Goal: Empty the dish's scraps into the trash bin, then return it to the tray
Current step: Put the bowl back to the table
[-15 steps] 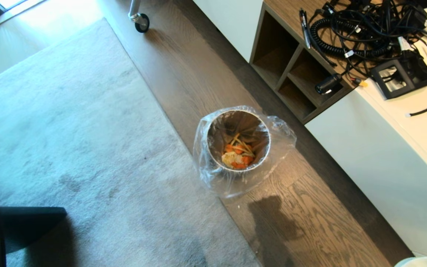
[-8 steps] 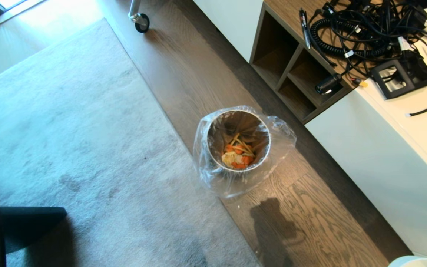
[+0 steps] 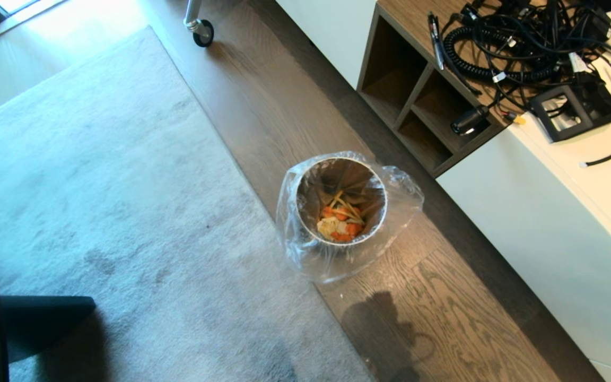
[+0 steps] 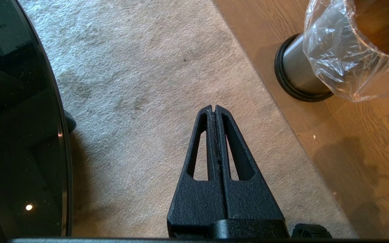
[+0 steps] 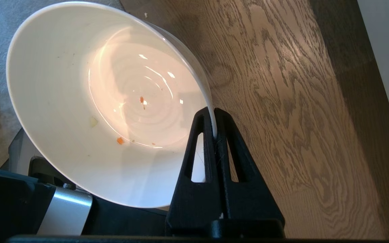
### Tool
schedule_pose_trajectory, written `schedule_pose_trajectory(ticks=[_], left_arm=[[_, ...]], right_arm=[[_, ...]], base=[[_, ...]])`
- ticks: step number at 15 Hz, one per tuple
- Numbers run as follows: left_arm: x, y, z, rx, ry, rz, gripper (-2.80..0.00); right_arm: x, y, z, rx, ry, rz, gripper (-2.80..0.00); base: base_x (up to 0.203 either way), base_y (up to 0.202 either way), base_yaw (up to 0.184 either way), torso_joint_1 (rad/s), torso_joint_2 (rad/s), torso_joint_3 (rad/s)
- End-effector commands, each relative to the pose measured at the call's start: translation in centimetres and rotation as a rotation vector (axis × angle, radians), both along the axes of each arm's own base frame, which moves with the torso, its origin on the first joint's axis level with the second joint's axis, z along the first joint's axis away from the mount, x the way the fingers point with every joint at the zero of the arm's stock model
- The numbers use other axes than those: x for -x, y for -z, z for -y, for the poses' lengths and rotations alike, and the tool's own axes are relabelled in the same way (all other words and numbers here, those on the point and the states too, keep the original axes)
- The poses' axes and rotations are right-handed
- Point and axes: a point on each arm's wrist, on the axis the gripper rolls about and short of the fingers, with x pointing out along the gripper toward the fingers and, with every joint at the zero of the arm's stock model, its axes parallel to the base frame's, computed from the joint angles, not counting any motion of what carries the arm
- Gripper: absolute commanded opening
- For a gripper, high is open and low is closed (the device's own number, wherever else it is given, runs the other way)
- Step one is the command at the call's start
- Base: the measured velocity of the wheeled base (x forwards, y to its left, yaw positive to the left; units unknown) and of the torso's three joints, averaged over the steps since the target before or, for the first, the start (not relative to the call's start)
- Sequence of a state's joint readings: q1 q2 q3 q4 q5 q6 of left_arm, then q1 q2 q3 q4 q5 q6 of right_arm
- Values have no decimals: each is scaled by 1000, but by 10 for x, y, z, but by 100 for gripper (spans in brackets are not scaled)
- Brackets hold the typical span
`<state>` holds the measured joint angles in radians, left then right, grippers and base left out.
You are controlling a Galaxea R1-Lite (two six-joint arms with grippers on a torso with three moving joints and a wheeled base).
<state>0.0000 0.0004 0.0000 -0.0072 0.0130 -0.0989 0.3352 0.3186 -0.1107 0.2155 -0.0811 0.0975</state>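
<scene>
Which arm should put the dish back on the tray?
Right. The right gripper is shut on the rim of the dish, already emptied apart from a few crumbs. The left gripper is shut and empty above the rug.

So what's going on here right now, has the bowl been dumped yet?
Yes, it looks dumped. The right gripper is clamped on the rim of the dish, which holds only a few tiny crumbs and sits tilted above the wood floor. The scraps lie in the trash bin. The left gripper hangs shut and idle over the rug. The tray isn't in view, so the return remains to be done.
</scene>
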Motion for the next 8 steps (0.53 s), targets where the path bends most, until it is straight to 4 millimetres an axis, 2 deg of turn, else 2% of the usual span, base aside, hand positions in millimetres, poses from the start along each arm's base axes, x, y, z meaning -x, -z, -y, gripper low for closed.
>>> schedule_pose_trajectory(ticks=[1,4,8], left_arm=[[0,0,0,1,-1,1,-280],[0,0,0,1,-1,1,-280],[0,0,0,1,-1,1,-280]], right_arm=[[-4,2,-2,17,47,-52,-280],[-6,3,-2,20,215,-81,-280],[9,5,-2,-21,319,98,-280]], base=[[0,0,0,0,0,0],[0,0,0,0,0,0],[0,0,0,0,0,0]])
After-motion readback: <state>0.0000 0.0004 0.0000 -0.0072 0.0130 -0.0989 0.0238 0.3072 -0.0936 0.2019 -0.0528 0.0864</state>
